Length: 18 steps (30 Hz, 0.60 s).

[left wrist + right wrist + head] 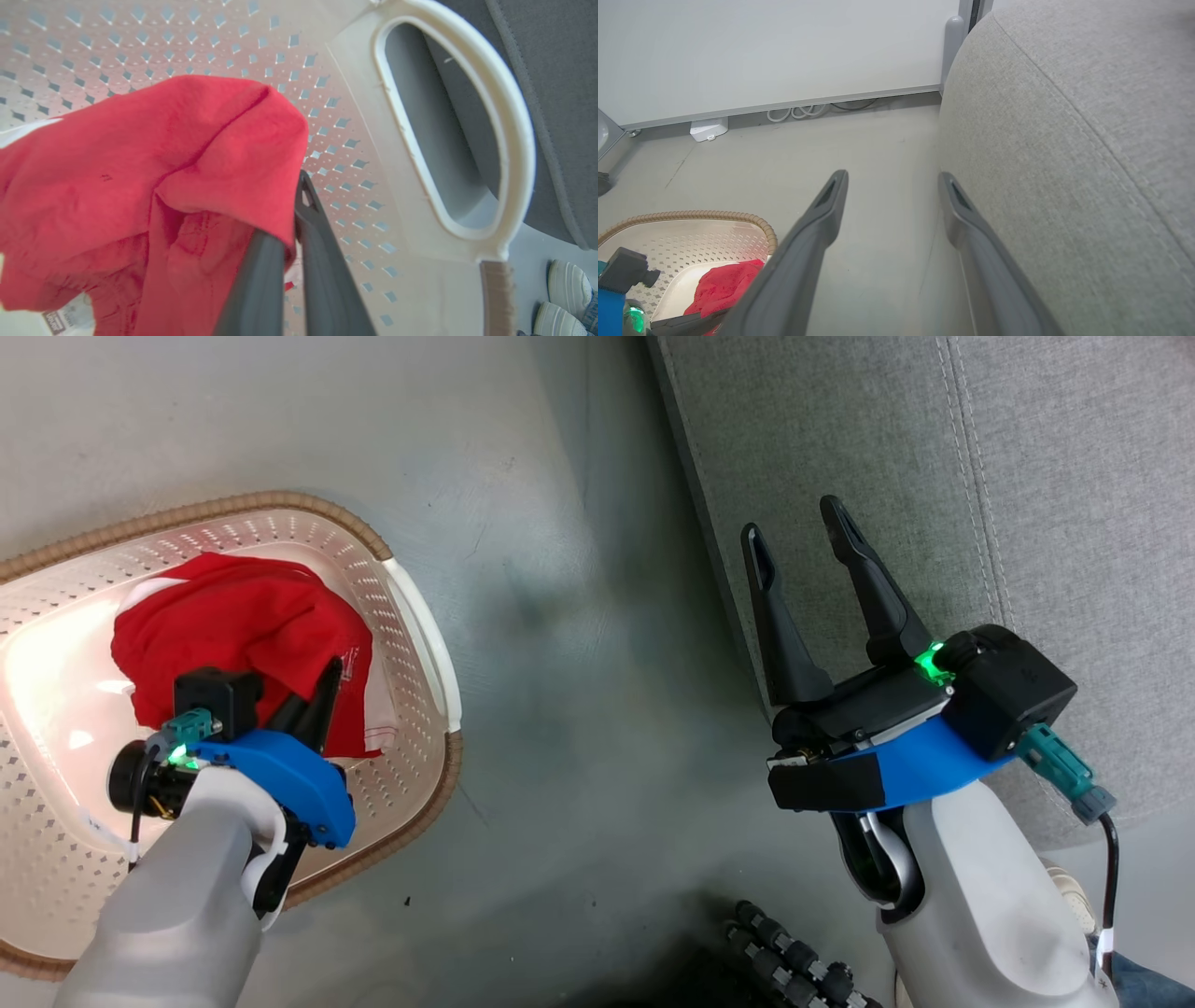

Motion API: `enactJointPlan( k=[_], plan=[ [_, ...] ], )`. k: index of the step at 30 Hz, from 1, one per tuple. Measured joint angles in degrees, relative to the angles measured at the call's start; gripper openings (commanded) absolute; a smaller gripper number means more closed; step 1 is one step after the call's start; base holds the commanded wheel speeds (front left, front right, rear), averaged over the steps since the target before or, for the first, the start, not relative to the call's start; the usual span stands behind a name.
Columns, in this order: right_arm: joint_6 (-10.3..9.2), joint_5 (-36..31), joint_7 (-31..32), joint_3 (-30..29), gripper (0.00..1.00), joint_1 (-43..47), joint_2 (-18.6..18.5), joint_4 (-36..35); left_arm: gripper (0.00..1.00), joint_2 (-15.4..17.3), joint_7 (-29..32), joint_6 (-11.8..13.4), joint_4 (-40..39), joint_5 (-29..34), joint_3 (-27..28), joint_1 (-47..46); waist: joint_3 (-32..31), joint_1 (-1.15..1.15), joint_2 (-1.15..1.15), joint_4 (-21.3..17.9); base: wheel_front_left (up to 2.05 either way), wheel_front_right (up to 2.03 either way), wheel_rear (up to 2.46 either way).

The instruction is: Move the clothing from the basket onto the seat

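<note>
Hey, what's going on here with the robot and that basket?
The robot is meant to move laundry from the basket to the grey seat. Its left gripper is shut on the red clothing, which lies inside the basket. Its right gripper is open and empty by the seat's edge. The lift out has not yet happened.

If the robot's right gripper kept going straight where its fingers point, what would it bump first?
Probably the grey floor beside the seat. The open right gripper points along that gap toward the far wall. Its seat-side finger looks close enough to brush it, though depth is hard to judge.
</note>
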Motion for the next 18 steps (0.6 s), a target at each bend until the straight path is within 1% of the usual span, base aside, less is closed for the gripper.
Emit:
enactJointPlan(
  k=[11,18],
  plan=[
    [0.0,-0.04,-0.01,0.37,1.0,0.01,0.0,0.18,0.0,0.26,0.0,0.0,0.12,-1.6,-1.26,0.48,-0.69,0.0,0.0,0.74,0.0,0.0,0.0],
    [0.0,-0.86,-0.02,0.43,1.0,0.05,0.01,1.44,0.0,-0.26,0.0,0.0,0.27,-2.54,-1.66,1.14,-2.78,0.0,0.0,1.65,0.0,0.0,0.0]
  ],
)
